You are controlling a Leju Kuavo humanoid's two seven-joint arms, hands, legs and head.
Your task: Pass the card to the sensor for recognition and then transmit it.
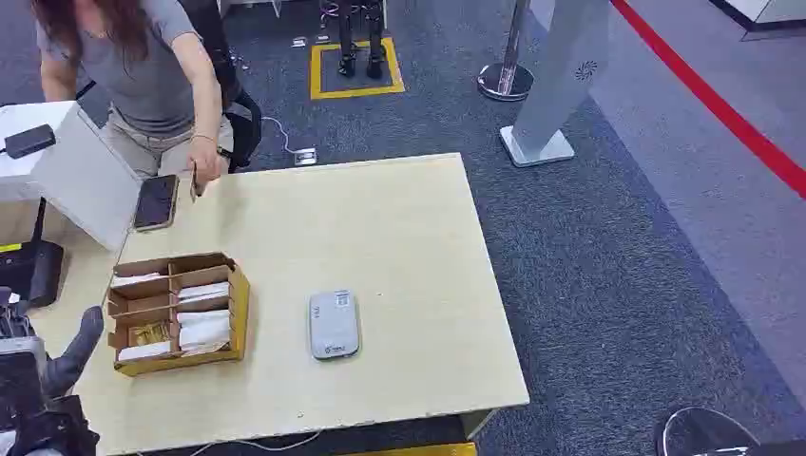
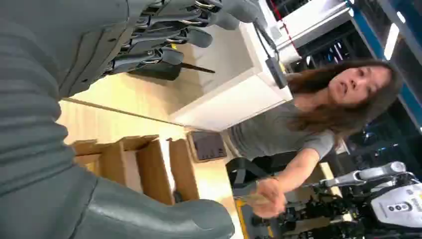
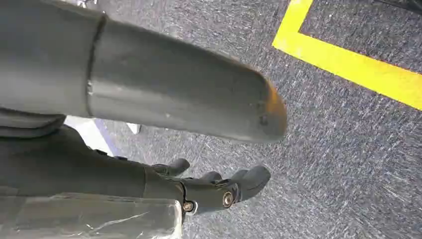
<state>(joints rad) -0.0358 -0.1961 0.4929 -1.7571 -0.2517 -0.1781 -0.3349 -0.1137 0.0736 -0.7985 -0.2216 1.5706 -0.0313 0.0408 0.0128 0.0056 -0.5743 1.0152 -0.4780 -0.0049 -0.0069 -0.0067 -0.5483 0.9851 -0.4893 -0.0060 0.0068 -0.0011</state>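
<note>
From the head view, the wooden table (image 1: pixel 399 218) carries a cardboard box (image 1: pixel 177 312) with compartments holding white cards (image 1: pixel 203 329), probably kept there so the left hand can reach them. The grey sensor (image 1: pixel 334 325) lies flat just beside the box, toward the middle of the table, near enough for a card to be brought over it. At the far edge a person (image 1: pixel 152 66) reaches down beside a dark phone (image 1: pixel 156 201). The left hand (image 1: pixel 71 356) hovers near the box, apart from it and holding nothing.

In the left wrist view, the left hand's fingers (image 2: pixel 171 37) are apart and lightly curled, touching nothing.

In the right wrist view, the right hand (image 3: pixel 209 186) hangs over grey carpet (image 3: pixel 338 149); its fingers are loosely spread and empty.
</note>
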